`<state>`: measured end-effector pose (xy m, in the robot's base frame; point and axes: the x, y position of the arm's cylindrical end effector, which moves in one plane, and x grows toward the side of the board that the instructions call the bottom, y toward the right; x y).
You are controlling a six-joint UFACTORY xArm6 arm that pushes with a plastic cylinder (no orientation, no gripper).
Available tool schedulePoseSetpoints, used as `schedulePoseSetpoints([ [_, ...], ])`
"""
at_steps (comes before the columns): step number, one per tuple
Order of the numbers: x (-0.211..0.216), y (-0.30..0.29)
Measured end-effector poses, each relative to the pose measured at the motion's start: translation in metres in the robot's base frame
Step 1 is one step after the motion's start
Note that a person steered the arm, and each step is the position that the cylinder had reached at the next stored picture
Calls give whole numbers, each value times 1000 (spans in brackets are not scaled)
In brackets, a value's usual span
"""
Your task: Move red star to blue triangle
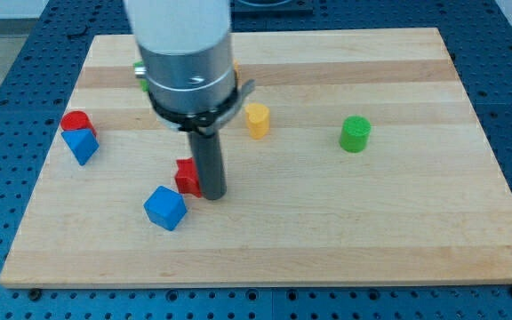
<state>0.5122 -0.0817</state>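
between red star (187, 177) and blue triangle (80, 145), board lies bare; my tip (213, 194) touches star.

Place: a robotics lab or test bench.
Base: a blue metal plate (25, 44) drilled with a regular grid of mounting holes, showing on all sides of the board, the sort used for fixing rigs.
Counter: a pale wooden board (327, 222) lying flat on that plate, bare wood, with clean square edges.
Machine: a white and grey arm (185, 53) reaching down from the view's top over the board.
Props: small plain coloured blocks scattered on the wood, like test pieces and not household goods.
Surroundings: little else shows beyond the plate.
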Motion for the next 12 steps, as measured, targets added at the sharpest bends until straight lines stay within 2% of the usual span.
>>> schedulePoseSetpoints([
  [2, -27, -48],
  [6, -64, -105],
  [9, -59, -44],
  [12, -98, -53],
])
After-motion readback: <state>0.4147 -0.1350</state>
